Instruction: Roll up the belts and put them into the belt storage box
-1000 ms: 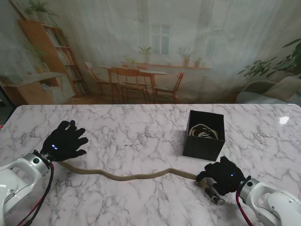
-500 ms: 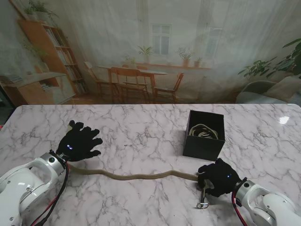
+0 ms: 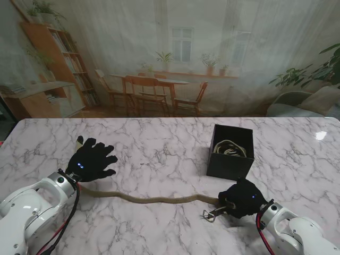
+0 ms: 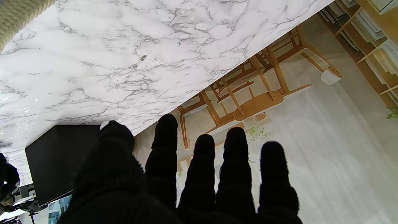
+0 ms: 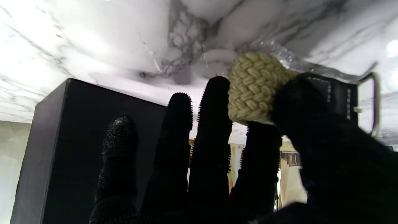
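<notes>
Evidently the right hand (image 3: 241, 197) pinches the belt (image 3: 154, 199) by its buckle (image 3: 210, 215) (to begin rolling, near the box (image 3: 230, 152)), while the left hand (image 3: 90, 161) hovers spread, empty.

Table (image 3: 159, 149): white marble with grey veins, glossy, a light glare at its far right.
Backdrop (image 3: 255, 48): printed room scene behind the table.
Printed furniture: wooden dining table (image 3: 151, 82) with chairs, bookshelf (image 3: 58, 58) at left.
Printed window (image 3: 181, 43): pale daylight, potted plants.
</notes>
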Robot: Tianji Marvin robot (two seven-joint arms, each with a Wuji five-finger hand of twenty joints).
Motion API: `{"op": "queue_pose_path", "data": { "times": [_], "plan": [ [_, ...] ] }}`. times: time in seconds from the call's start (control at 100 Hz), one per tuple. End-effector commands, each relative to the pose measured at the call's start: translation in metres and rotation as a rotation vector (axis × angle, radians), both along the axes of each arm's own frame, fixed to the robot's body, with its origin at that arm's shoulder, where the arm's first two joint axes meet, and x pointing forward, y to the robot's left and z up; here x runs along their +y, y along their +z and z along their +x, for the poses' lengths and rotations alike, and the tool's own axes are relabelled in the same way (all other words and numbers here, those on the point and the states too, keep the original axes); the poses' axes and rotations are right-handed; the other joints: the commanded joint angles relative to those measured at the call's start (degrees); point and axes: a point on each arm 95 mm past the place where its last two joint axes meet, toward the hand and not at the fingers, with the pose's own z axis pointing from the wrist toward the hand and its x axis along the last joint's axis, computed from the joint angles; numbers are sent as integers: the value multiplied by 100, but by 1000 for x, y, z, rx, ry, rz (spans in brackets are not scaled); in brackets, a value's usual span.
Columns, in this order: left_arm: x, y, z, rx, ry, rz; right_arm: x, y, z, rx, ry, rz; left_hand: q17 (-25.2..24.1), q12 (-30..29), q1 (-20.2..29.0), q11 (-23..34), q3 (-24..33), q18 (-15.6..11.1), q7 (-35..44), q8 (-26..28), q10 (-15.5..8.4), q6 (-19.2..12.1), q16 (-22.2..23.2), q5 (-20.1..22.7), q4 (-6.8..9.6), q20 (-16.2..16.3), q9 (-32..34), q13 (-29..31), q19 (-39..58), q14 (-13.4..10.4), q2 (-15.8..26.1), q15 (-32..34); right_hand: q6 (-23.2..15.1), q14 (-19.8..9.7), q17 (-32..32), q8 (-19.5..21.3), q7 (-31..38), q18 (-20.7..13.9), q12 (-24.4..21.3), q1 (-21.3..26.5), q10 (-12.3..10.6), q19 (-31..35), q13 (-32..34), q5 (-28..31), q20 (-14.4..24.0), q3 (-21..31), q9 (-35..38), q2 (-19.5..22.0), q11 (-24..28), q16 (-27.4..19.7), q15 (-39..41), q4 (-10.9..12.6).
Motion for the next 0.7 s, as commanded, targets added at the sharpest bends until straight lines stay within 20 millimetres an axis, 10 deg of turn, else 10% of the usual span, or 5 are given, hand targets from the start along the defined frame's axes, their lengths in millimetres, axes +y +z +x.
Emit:
{"op": "queue_pose_path", "data": {
  "times": [0.0, 0.17, 0.41, 0.54, 0.69],
  "plan": [
    [-1, -4, 0, 15, 7, -1, 1, -2, 0, 4, -2, 6, -102, -54, -92, -120, -81, 254, -82, 56, 128, 19, -66, 91, -49, -4, -195, -87, -175, 130, 192, -138, 2, -221, 89, -17, -13, -114, 175, 420, -216, 174, 229, -166, -26, 465, 548, 54, 517, 134, 264, 31],
    [-1, -5, 0, 13, 6, -4, 2, -6, 1, 0, 9, 10, -110, -54, -88, -116, -81, 263, -76, 63, 131, 15, -65, 90, -49, 1, -200, -90, -180, 132, 190, -135, 721, -276, 231, -733, -2572, -76, 132, 198, -120, 283, 566, -2014, -77, 815, 862, 225, 703, 344, 414, 333],
    [0, -5, 0, 8, 2, -7, 6, -7, 2, 9, 7, 28, -109, -56, -92, -117, -82, 261, -79, 67, 137, 15, -66, 76, -49, 6, -211, -98, -185, 132, 191, -136, 996, -187, 370, -858, -2454, 54, 128, 225, 97, 321, 1087, -3436, -90, 1100, 1109, 358, 1134, 556, 715, 863],
    [1, -5, -1, 5, 2, -8, 9, -7, 2, 16, 17, 56, -108, -56, -82, -114, -78, 260, -76, 68, 134, 18, -65, 83, -47, 9, -209, -96, -186, 130, 185, -134, 8, -63, 358, -897, -2366, 170, 234, 430, 283, 314, 1235, -3131, -88, 1119, 1110, 591, 1406, 637, 839, 1032],
    [1, -5, -1, 5, 1, -8, 11, -5, 2, 28, 41, 52, -111, -57, -90, -114, -80, 264, -75, 68, 129, 17, -65, 85, -47, 11, -213, -96, -190, 125, 194, -133, -378, -119, 210, -557, -1777, 211, 236, 506, 248, 220, 1103, -1200, -90, 951, 1085, 790, 1272, 608, 712, 966]
  ]
}}
